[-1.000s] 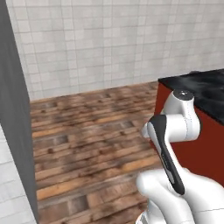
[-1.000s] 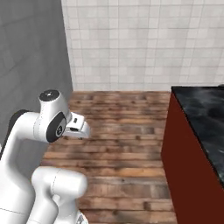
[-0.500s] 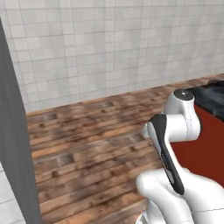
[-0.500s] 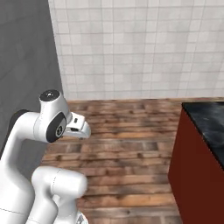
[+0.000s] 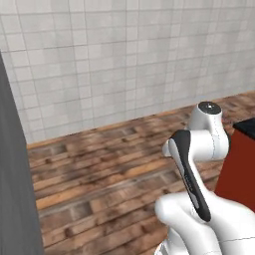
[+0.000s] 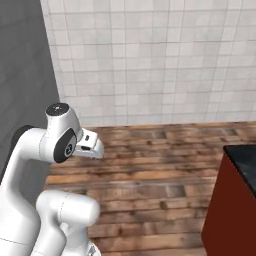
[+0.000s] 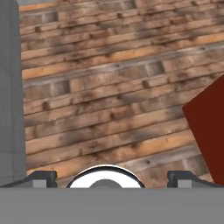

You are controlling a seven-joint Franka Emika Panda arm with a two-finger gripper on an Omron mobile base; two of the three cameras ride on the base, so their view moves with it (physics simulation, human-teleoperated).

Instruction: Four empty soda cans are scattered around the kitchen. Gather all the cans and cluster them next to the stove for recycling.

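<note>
Kitchen floor point(image 7: 113, 87) lies bare — red cabinet point(image 7: 210, 127) edges right — jaws spread, empty.

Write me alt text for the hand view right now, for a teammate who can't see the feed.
The hand camera looks down on a bare wooden plank floor, with the open gripper empty and its two dark fingers wide apart at the bottom. A grey wall runs down the left edge, and the corner of a red cabinet comes in from the right.
</note>
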